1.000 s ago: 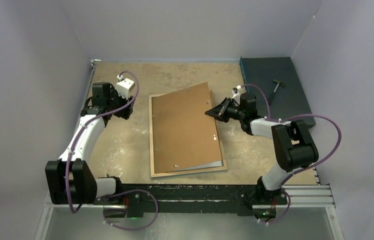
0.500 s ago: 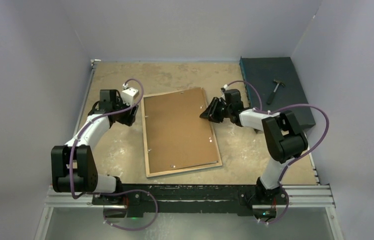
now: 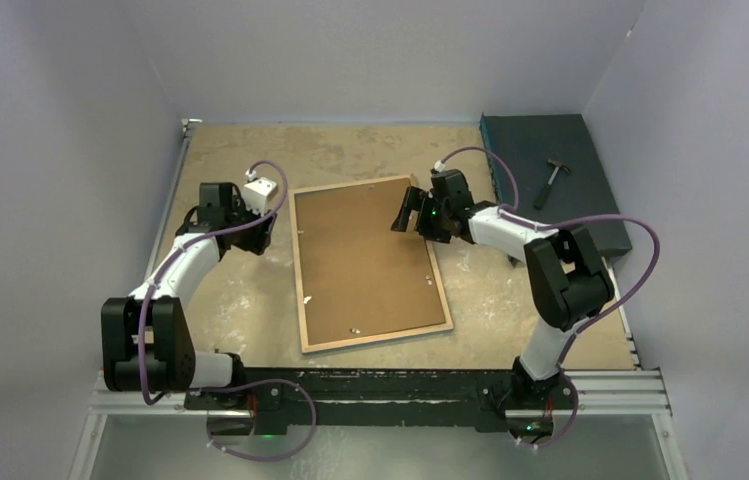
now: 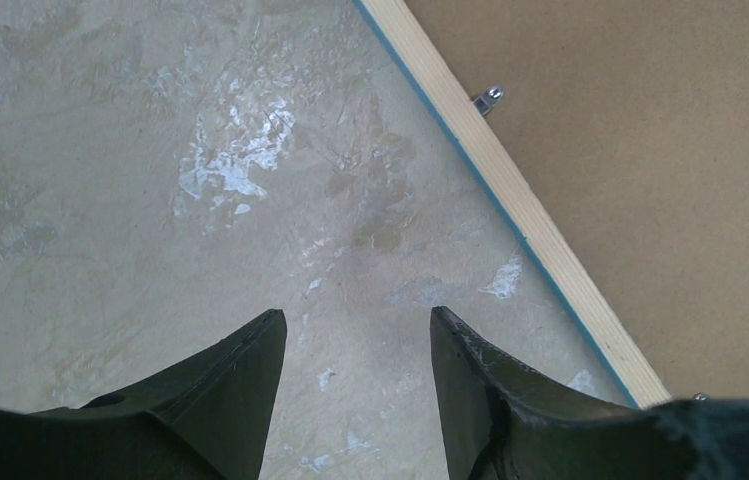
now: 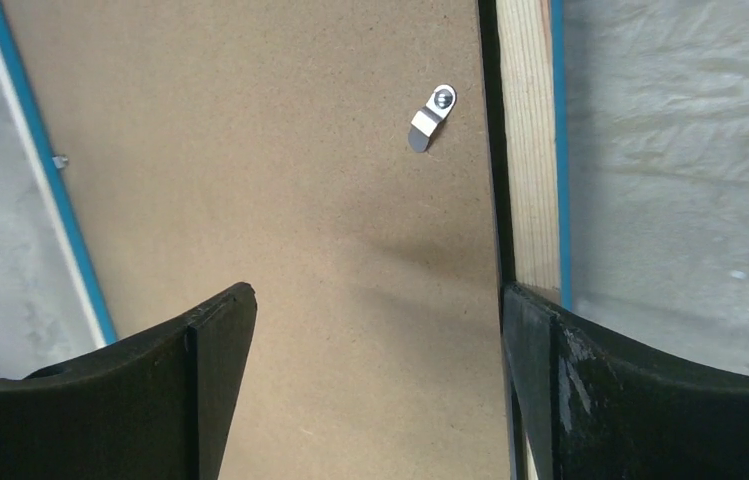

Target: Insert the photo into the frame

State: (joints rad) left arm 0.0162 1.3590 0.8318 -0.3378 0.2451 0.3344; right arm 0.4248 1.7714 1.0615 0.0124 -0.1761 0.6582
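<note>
The frame [image 3: 442,285] lies face down on the table, pale wood edge up, with a thin blue line along its sides. A brown backing board [image 3: 365,265] lies flat inside it. The photo is hidden. My right gripper [image 3: 406,212] hovers open over the frame's far right part. In the right wrist view that gripper [image 5: 375,295] spans bare board [image 5: 300,200], its right finger by the wooden edge [image 5: 525,150]. My left gripper [image 3: 260,236] stands open and empty beside the frame's left edge. In the left wrist view it [image 4: 357,315] is over bare table, apart from the edge [image 4: 510,190].
A dark teal slab [image 3: 520,150] with a small hammer [image 3: 552,178] lies at the back right. Small metal clips [image 5: 432,117] sit along the frame's inner edge, one also by the left edge [image 4: 490,97]. Walls close in the table on three sides.
The right gripper went from shut to open at the board's far right edge. The skewed board now lies squarely inside the frame. The left arm moved down beside the frame's left edge.
</note>
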